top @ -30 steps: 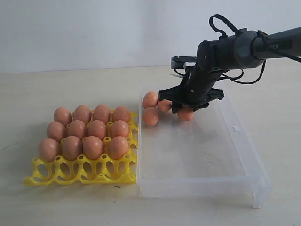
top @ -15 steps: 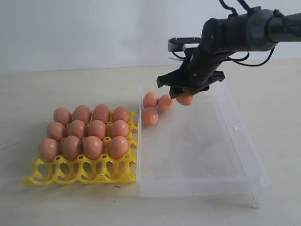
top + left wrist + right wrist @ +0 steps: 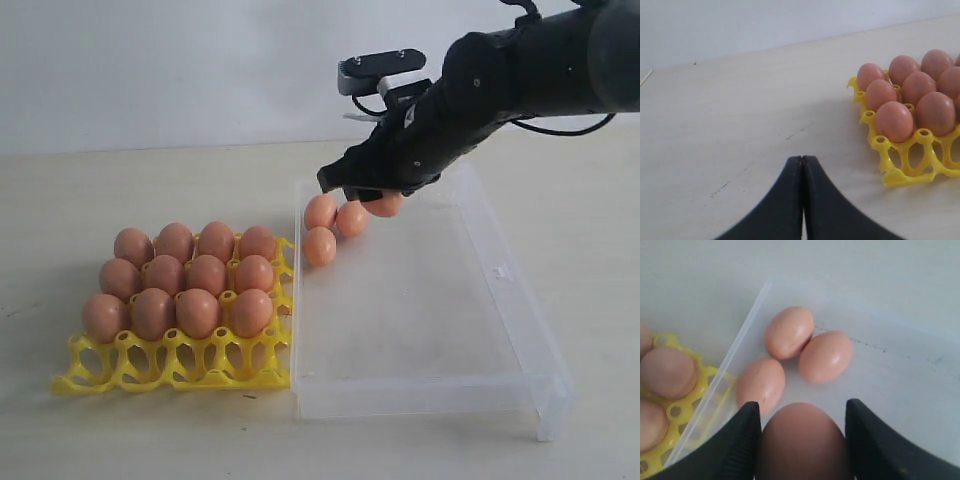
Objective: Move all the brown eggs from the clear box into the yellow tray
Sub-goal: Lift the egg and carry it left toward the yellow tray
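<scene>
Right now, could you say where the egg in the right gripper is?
In the exterior view, the held egg hangs in the right gripper over the far end of the clear box, just right of the three loose eggs.

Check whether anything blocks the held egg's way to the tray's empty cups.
Nothing visible at its height. The egg in the right gripper hangs above the clear box; three loose eggs and the box wall lie lower, toward the yellow tray. The empty cups are its near row, beside twelve seated eggs.
</scene>
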You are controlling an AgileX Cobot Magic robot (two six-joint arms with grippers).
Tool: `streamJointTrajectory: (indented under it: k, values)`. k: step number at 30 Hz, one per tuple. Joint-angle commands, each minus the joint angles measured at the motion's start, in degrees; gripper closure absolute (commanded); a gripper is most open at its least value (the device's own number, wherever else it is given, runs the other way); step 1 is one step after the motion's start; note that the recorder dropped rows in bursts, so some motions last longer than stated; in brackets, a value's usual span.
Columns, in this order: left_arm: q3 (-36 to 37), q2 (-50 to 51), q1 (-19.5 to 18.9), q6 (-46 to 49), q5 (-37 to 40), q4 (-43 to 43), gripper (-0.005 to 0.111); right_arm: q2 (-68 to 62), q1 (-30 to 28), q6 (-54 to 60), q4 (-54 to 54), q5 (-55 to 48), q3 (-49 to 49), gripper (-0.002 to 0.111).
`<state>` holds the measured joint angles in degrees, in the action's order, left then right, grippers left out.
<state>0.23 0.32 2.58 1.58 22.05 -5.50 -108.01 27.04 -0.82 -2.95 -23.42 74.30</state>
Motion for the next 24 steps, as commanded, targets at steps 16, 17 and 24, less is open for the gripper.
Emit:
streamJointTrajectory:
  k: [16,17,24]
  values:
    - [-0.23,-0.32,0.28,-0.28,-0.35,0.06,0.107,30.05,0.26,0.82,0.39,28.60,-32.17,0.108]
    - [-0.23,-0.32,0.28,-0.28,-0.35,0.06,0.107,30.87,0.26,0.82,0.39,28.72,-32.61,0.108]
    - [-0.23,-0.32,0.28,-0.28,-0.35,0.06,0.107,33.66,0.26,0.82,0.39,29.50,-32.99,0.108]
